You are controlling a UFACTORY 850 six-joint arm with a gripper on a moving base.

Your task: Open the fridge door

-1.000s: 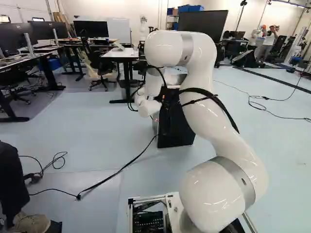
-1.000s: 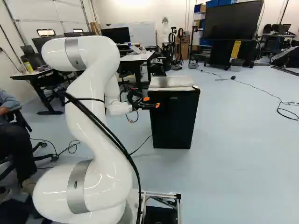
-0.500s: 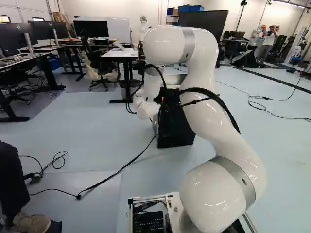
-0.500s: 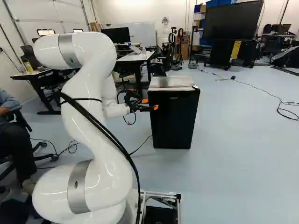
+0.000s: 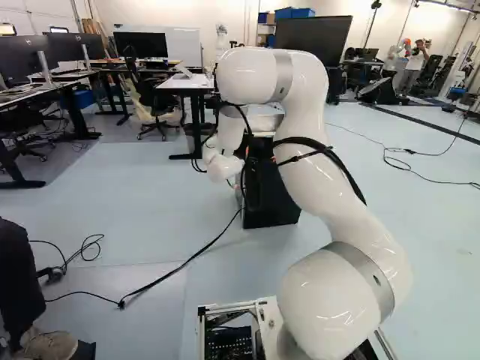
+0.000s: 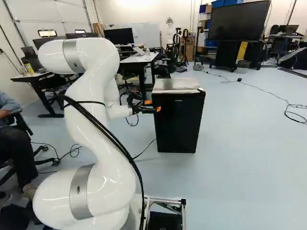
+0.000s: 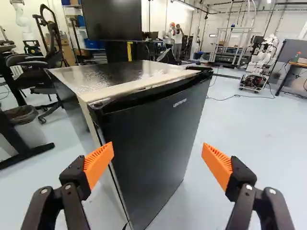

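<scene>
Fridge: the black fridge (image 6: 168,129) stands on the floor (image 6: 249,153), roughly at 12 o'clock from the arm's foot.
Door: the dark front door (image 7: 148,143) looks closed against the body.
Fridge top: the pale, shiny top (image 7: 120,76) has a light strip along its front edge.
Fingers: the fingers (image 6: 158,109) are spread wide with nothing pinched between them; in the right base view they sit at 10 o'clock from the fridge's middle.
Pads: both orange pads (image 7: 99,164) face each other, with the fridge ahead of them; whether either touches it, I cannot tell.
Arm: the white arm (image 6: 93,110) rises from the base and bends over, its wrist beside the fridge.
Another robot: another robot (image 7: 259,62), white and wheeled, stands far beyond, at 1 o'clock from the fingers.
Bin: a lined bin (image 7: 29,127) stands at 10 o'clock from them.
</scene>
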